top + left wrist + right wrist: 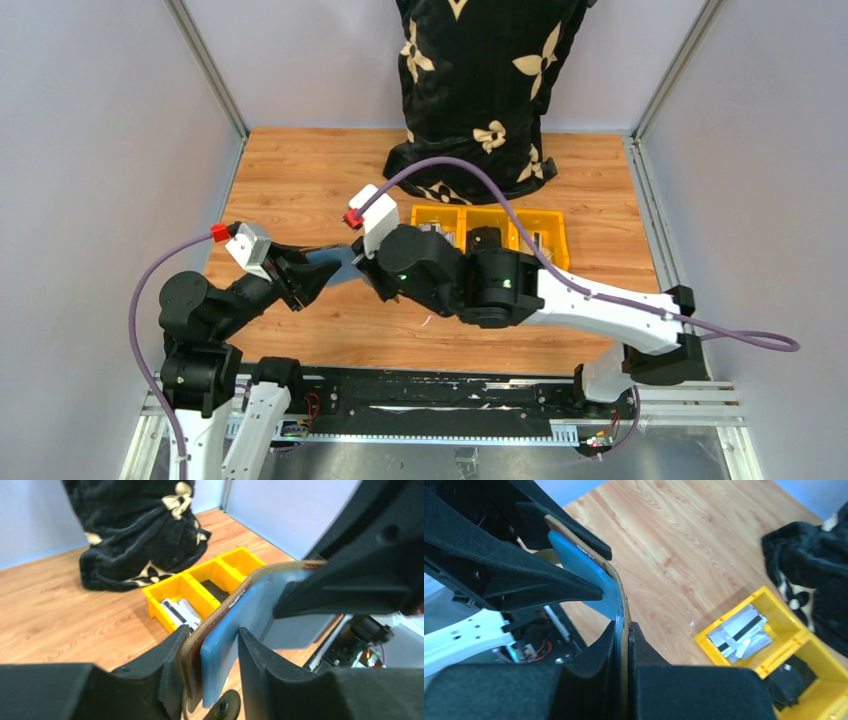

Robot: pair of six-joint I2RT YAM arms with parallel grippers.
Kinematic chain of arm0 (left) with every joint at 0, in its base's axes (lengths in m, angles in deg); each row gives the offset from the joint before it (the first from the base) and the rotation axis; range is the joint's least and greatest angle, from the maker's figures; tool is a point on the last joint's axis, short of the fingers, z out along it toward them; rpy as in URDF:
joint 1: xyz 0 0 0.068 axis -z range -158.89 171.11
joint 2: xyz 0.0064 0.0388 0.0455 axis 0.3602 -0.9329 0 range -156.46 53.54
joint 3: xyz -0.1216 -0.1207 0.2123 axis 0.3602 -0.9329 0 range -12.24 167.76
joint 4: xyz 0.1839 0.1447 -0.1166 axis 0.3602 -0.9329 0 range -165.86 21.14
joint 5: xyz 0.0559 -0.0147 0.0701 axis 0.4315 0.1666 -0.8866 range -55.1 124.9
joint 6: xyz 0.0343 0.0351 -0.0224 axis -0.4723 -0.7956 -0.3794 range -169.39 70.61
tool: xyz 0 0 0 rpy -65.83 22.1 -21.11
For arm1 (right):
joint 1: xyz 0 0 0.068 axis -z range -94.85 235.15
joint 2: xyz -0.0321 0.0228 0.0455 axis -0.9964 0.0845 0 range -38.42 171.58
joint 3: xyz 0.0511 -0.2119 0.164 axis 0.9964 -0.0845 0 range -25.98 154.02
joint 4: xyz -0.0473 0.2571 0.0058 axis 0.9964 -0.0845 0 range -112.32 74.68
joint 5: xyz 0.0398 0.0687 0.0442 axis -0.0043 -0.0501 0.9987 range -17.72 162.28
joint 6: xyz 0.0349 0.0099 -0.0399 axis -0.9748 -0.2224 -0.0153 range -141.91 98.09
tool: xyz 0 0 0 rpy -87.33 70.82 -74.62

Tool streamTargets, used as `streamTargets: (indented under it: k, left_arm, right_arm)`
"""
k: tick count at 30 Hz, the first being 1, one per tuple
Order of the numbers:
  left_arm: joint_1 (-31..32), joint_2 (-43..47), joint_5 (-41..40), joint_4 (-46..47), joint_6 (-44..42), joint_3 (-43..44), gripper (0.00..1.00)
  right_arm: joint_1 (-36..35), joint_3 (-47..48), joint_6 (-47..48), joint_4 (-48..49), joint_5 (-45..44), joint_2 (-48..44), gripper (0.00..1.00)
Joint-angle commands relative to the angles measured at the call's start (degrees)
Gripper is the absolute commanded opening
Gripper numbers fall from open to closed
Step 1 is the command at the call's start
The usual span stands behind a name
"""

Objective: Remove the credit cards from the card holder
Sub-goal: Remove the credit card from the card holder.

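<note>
The holder hangs on edge above the surface, left of centre, its right end pinched tight in the right gripper's jaws and its left end between the left gripper's closing jaws, probably to spread it for pulling cards.

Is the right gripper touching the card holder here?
Touching. The right wrist view shows the right gripper clamped on the card holder, one finger pressed against each face with no gap.
</note>
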Motion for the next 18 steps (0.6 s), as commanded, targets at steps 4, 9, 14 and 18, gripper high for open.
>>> streamTargets:
  k: [4, 9, 14, 18]
  left_arm:
    - [0.01, -2.47, 17.74, 0.72, 2.68, 3.88, 0.38]
    - [0.01, -4.72, 24.66, 3.89, 10.65, 5.23, 0.27]
    - [0.02, -6.01, 25.78, 6.47, 15.31, 6.23, 0.19]
    - [0.05, -5.66, 19.77, 0.69, 8.09, 7.75, 0.06]
  right_arm:
    - [6.94, -11.22, -7.63, 10.99, 22.4, -10.74, 0.0]
    - [14.14, -23.71, -15.17, 26.47, 43.16, -16.76, 0.04]
    - [18.89, -29.71, -20.65, 33.49, 50.89, -19.31, 0.11]
    - [19.95, -32.28, -22.47, 37.85, 53.3, -20.53, 0.16]
